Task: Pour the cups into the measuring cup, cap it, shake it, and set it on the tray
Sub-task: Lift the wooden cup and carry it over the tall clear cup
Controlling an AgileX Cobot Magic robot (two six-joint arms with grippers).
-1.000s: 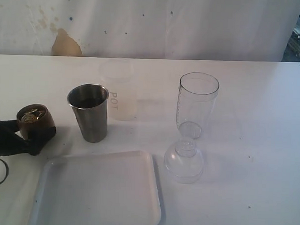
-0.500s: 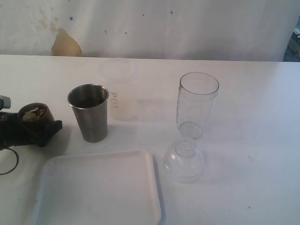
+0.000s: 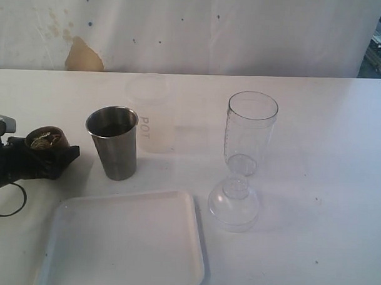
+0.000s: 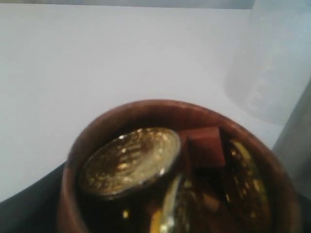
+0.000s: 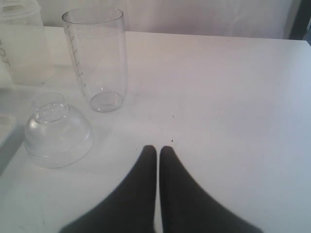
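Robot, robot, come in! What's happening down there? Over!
Left gripper around wooden cup, grip unclear. Right gripper shut, empty. Measuring cup empty, lid off beside it. Steel tumbler between the two cups.

At the left edge a small round brown wooden cup (image 3: 45, 139) sits mouth up, holding gold coins (image 4: 129, 160) and a brown block (image 4: 206, 145). Right of it stands a tapered steel tumbler (image 3: 113, 143), with a frosted translucent cup (image 3: 151, 113) lettered "POT" just behind. Right of centre the tall clear measuring cup (image 3: 250, 133) stands open, and its domed lid (image 3: 233, 203) rests just below. The white square tray (image 3: 124, 243) lies flat at lower left.
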